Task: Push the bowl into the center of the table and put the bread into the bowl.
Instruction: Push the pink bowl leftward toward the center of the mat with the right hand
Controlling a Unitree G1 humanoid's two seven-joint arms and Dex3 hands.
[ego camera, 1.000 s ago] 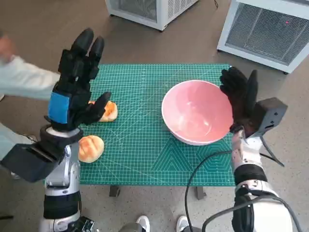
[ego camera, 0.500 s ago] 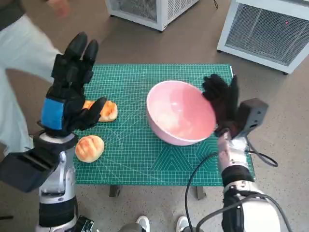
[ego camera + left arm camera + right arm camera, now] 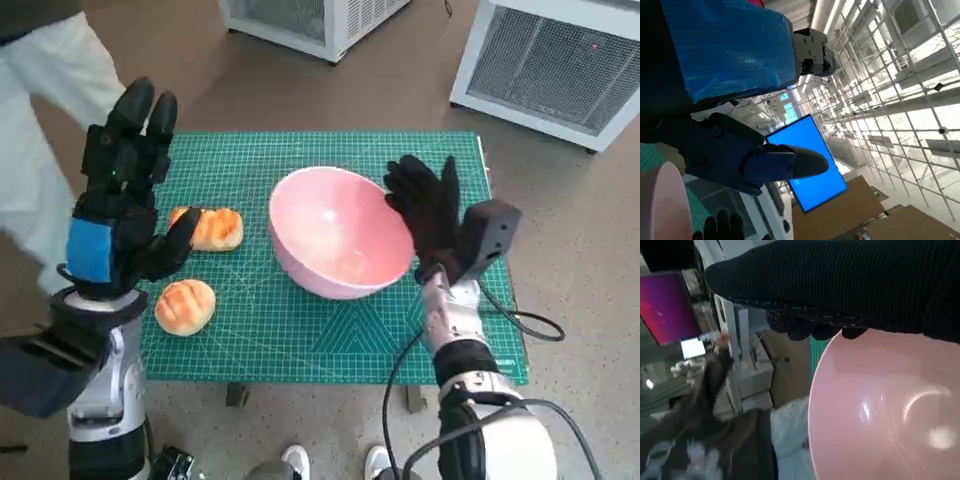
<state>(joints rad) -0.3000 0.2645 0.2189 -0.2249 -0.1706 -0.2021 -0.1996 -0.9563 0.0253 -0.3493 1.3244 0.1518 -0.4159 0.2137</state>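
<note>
Green cutting mat point(image 3: 300, 320) covers the table. Pink bowl point(image 3: 338, 245) sits near mat center, tilted toward my right, nothing in it. My right hand point(image 3: 428, 215), fingers spread, presses flat vs its right rim. My left hand point(image 3: 120, 195) hangs raised, fingers apart, holding nothing. Two bread rolls point(image 3: 207, 228) point(image 3: 185, 305) lie on mat's left side, the far one close to bowl.

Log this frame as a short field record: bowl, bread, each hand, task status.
bowl: pink bowl, empty, tilted, near the middle of the green mat
bread: two pieces, far bread and near bread, both on the mat beside the bowl
right hand: flat against the bowl's side
left hand: raised, fingers spread, holding nothing
status: no bread in the bowl yet
</note>
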